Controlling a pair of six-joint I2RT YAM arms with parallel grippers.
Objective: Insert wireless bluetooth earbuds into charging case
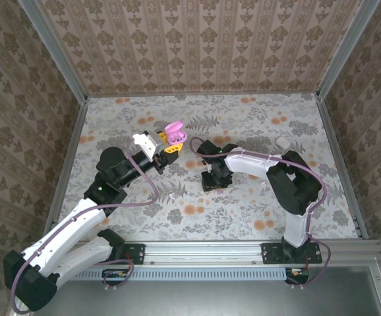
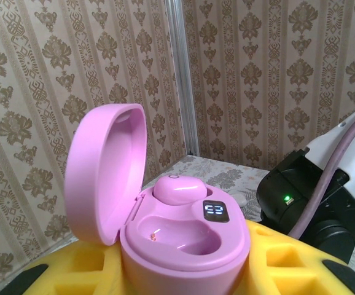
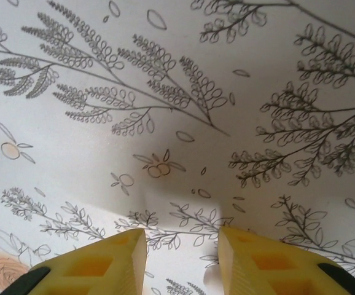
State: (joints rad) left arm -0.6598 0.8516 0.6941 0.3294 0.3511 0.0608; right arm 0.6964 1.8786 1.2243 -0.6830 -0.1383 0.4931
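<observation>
The pink charging case [image 2: 183, 236] stands open, its lid [image 2: 104, 172] tipped up to the left. My left gripper [image 2: 183, 273] is shut on it, with a yellow finger [image 2: 288, 261] on each side. One pink earbud [image 2: 179, 188] sits in the far socket beside the lit display [image 2: 216, 211]. The near socket [image 2: 177, 230] holds nothing. In the top view the case [image 1: 175, 134] is held above the table's back middle by the left gripper [image 1: 173, 143]. My right gripper [image 1: 212, 183] points down at the table just right of it. Its jaws [image 3: 177, 230] are part open over the floral cloth, with a small pink earbud right by the fingertips.
A small white object [image 1: 283, 141] lies on the floral tablecloth [image 1: 256, 210] to the back right. The right arm's black wrist [image 2: 294, 190] stands close beside the case. Patterned walls [image 1: 197, 46] enclose the table on three sides.
</observation>
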